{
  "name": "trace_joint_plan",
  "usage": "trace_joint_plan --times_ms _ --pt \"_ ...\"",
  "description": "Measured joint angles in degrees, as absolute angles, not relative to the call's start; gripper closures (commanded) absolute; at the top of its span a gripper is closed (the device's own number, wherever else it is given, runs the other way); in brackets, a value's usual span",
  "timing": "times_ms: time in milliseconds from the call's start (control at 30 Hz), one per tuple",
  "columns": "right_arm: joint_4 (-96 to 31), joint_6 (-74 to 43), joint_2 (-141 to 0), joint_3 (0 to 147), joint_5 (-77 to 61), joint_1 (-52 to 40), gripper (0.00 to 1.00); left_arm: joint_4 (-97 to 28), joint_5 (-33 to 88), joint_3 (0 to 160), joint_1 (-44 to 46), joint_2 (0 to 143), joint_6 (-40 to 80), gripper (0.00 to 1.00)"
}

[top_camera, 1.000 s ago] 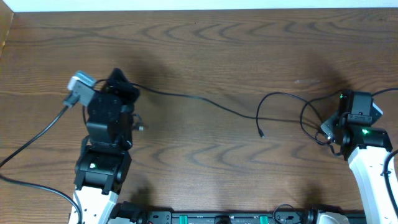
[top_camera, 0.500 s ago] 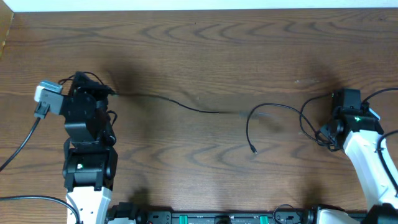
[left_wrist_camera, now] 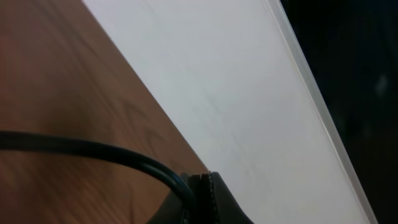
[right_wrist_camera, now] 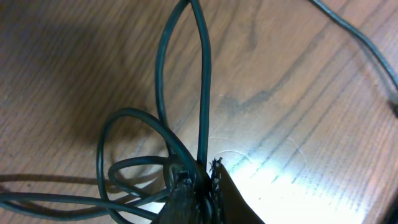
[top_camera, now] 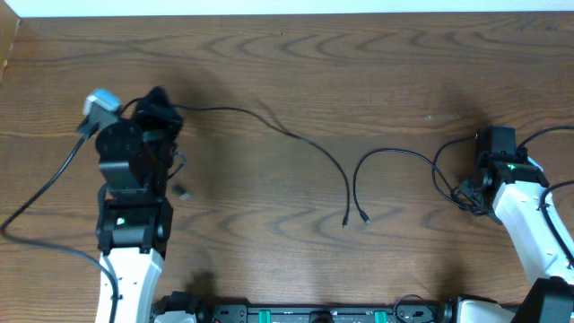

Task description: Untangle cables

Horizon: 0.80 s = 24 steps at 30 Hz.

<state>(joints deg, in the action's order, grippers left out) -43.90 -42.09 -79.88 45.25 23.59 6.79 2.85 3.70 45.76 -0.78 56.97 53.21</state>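
A brown wood-grain table (top_camera: 269, 269) seen from above, with a robot arm at each side.

Nearest the robot, close to the table's middle, two small plug tips lie near each other but apart. Each is the free end of its own cord.

The left tip belongs to a thin, flexible black cable (top_camera: 316, 154). It climbs away from the robot, then sweeps left across the table to the left gripper (top_camera: 161, 100). From above, the claw's tips are hidden under the arm's black body. The left wrist camera shows the cord running straight into the dark fingertips (left_wrist_camera: 208, 193), so the claw appears pinched shut on that end.

The left cable's other plug end hangs in the air just right of the left arm.

The right tip belongs to a second thin black cable with loose coils (top_camera: 395, 152). It rises, arches to the right and gathers into several overlapping loops at the right gripper (top_camera: 468, 191). The right wrist camera shows this claw closed tight, with strands of the coil clamped between its fingertips (right_wrist_camera: 214, 186). One tall loop stands out ahead of the fingertips and the rounder coils spread to its left.

The two cords do not cross anywhere on the open table.

Farthest off, a plain white strip (top_camera: 269, 7) runs along the table's far edge.
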Motion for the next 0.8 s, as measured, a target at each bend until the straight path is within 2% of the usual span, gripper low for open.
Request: trace_joint_plan --times_ms 200,500,800 --pt "-44.2 -42.1 -79.9 45.3 21.4 6.8 0.96 2.4 8.9 47.2 1.0 58.8 45.7 0.92" --pt "-43.8 -41.8 -79.9 45.3 15.9 6.8 0.97 -9.1 11.9 59.7 1.0 60.4 35.6 0.92" --pt "-31.9 -29.5 -79.9 45.3 0.5 6.9 0.99 -23.6 17.5 59.9 1.0 68.0 31.5 0.92"
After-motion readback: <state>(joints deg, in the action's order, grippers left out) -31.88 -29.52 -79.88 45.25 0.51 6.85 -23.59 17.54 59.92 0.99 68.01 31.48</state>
